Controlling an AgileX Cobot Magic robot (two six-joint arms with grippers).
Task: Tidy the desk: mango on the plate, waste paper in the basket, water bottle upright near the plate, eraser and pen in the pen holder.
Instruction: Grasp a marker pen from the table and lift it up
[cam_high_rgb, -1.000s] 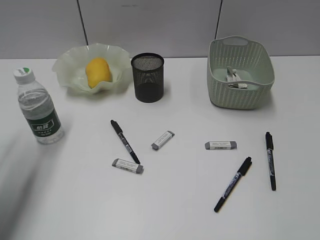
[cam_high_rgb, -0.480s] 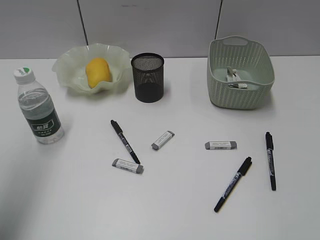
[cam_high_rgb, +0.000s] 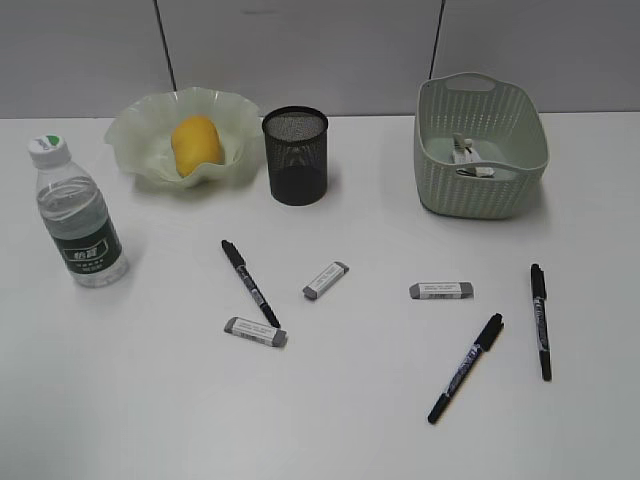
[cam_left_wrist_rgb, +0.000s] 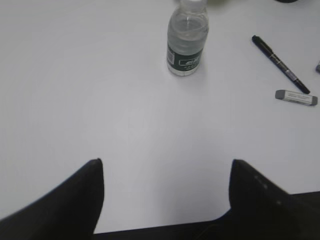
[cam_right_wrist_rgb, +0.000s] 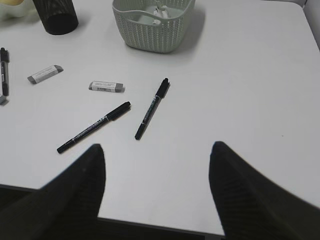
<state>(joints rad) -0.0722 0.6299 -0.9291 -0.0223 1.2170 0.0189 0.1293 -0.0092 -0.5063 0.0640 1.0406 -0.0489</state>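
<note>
A smooth yellow mango (cam_high_rgb: 196, 143) is sitting in the ruffled translucent green plate (cam_high_rgb: 135, 140) at far left, crumpled waste paper (cam_high_rgb: 470, 158) is lying in the woven-look basket (cam_high_rgb: 480, 190) at far right, and the clear water bottle (cam_high_rgb: 75, 215) is standing upright near the plate. Three slim black pens (cam_high_rgb: 250, 283) and three grey erasers (cam_high_rgb: 326, 280) are lying loose on the white desk (cam_high_rgb: 330, 400), waiting for the black mesh pen holder (cam_high_rgb: 296, 157). The left gripper (cam_left_wrist_rgb: 165, 195) and right gripper (cam_right_wrist_rgb: 157, 185) are hovering with jaws spread, holding nothing.
</note>
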